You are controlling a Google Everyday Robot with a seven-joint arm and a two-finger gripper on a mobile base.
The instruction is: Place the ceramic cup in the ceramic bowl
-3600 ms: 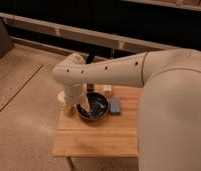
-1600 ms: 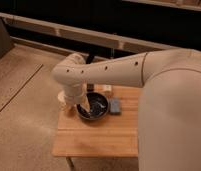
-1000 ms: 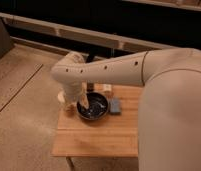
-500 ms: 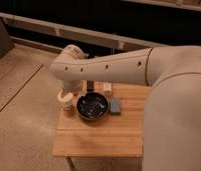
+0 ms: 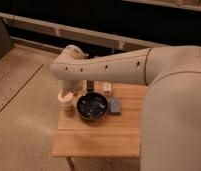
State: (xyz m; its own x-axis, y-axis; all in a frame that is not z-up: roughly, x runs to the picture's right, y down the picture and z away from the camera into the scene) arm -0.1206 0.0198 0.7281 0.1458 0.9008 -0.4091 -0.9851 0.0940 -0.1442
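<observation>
The ceramic bowl is round, glossy and black, and sits on the left half of the small wooden table. The cream ceramic cup is just left of the bowl, at the table's left edge, outside the bowl. My white arm reaches in from the right and bends down above the cup. My gripper hangs below that bend, well above the top of the cup. The cup rests on the table and is not lifted.
A blue-grey rectangular block lies right of the bowl. A small white boxy item and a dark item stand at the table's back edge. Speckled floor lies to the left, a dark wall with a rail behind.
My arm has lifted and swung back off the bowl, so the whole bowl now shows. The cup and gripper now show left of the bowl.
</observation>
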